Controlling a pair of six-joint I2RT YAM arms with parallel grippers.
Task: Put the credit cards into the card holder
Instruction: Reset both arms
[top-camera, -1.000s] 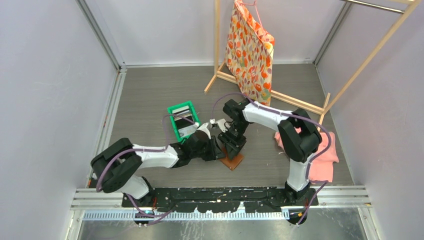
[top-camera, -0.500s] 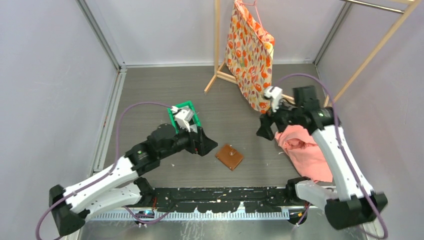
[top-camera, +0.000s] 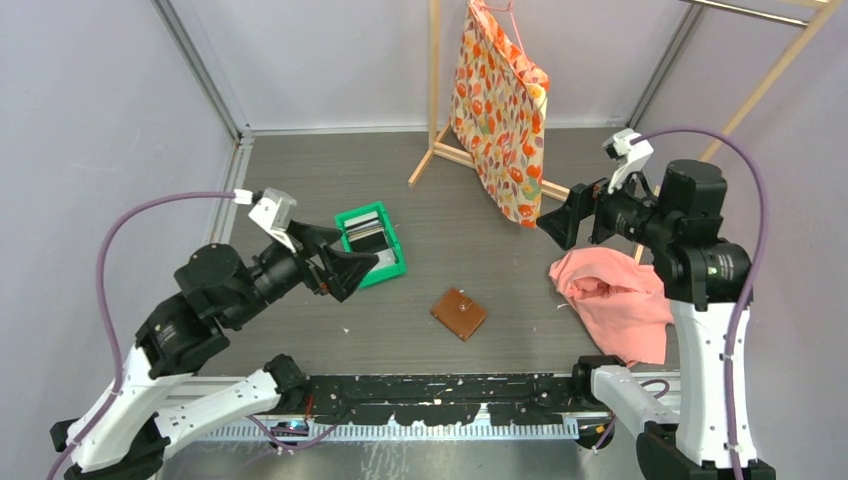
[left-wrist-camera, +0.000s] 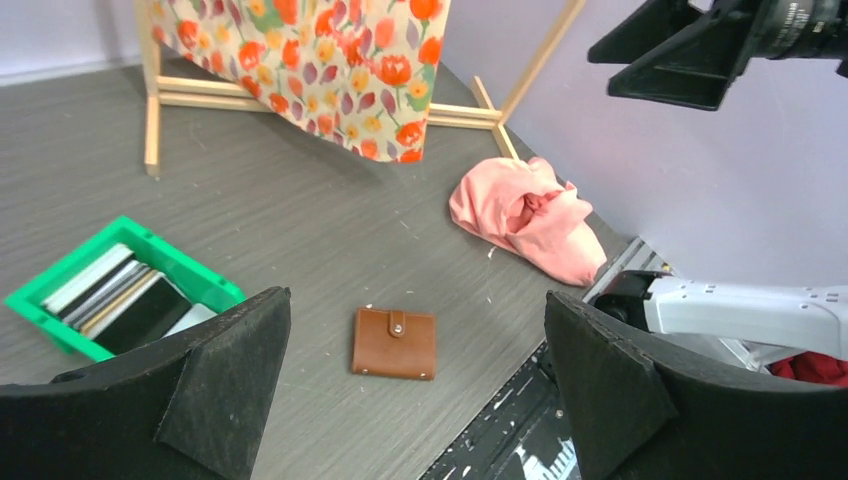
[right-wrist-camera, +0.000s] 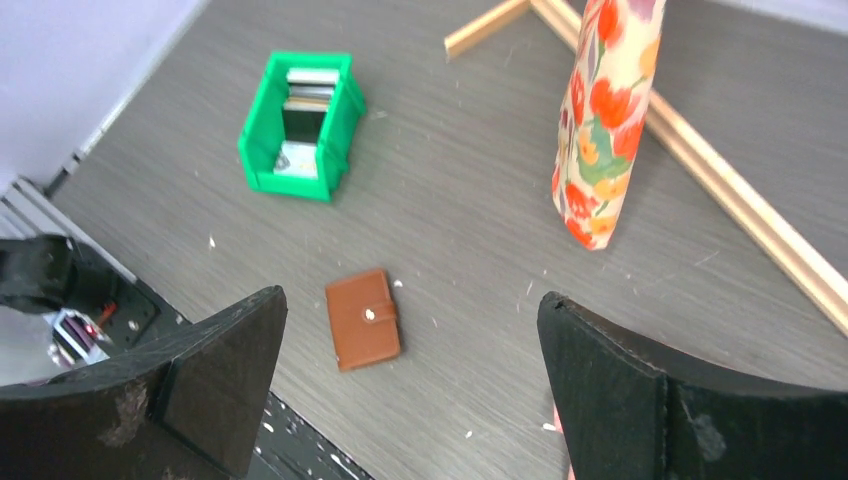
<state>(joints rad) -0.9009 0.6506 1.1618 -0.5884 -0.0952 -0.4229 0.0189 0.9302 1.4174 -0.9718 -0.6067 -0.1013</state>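
Note:
The card holder (top-camera: 459, 313) is a brown leather wallet lying flat on the grey floor, folded and snapped shut, and nothing touches it. It also shows in the wrist views as the card holder (left-wrist-camera: 394, 343) and card holder (right-wrist-camera: 362, 319). Several credit cards (top-camera: 366, 230) stand on edge in a green bin (top-camera: 392, 264), seen too as credit cards (left-wrist-camera: 105, 293) and credit cards (right-wrist-camera: 306, 98). My left gripper (top-camera: 343, 262) hovers high, left of the wallet, open and empty. My right gripper (top-camera: 566, 220) hangs high at the right, open and empty.
A pink cloth (top-camera: 615, 300) lies crumpled at the right, close to my right arm's base. A flowered fabric bag (top-camera: 500, 110) hangs on a wooden rack (top-camera: 435, 100) at the back. Pale walls close in both sides.
Both grippers were down at the wallet a second ago. They have opened, lifted and swung apart, the left one leftward and the right one rightward. The wallet stays shut on the floor.

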